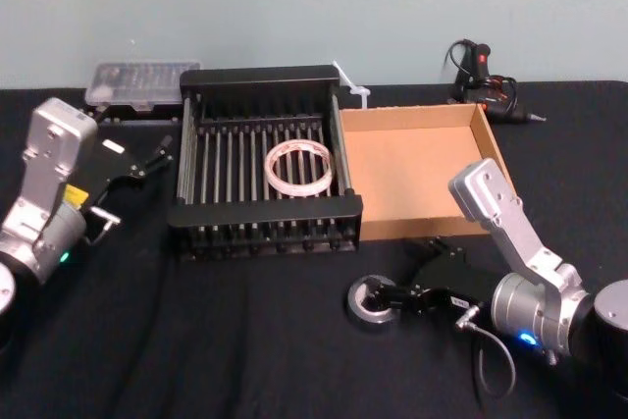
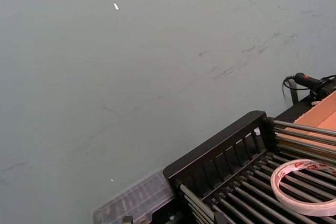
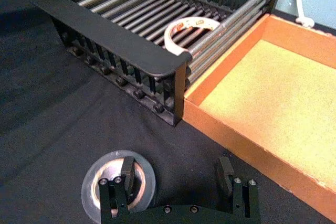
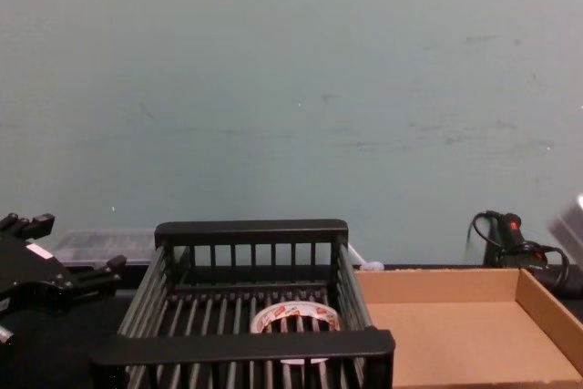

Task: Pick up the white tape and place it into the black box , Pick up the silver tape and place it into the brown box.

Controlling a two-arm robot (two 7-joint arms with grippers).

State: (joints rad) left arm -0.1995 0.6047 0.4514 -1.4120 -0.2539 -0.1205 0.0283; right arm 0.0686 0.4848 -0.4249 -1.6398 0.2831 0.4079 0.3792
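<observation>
The right gripper [image 3: 176, 182] straddled the dull grey-silver duct tape roll [image 3: 118, 182], fingers wide open, seemingly one inside its core; closing off-centre could skid it across the bench.

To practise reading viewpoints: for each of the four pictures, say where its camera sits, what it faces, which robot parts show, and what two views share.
Head: high, looking down on black box, brown box, silver tape; both arms show.
Chest: low, facing the wall across both boxes; left gripper.
Left wrist: faces the wall over the box corner; left gripper's fingertips.
Right wrist: looks down on its open right gripper, one finger inside the silver tape.
All share the white tape.
</observation>
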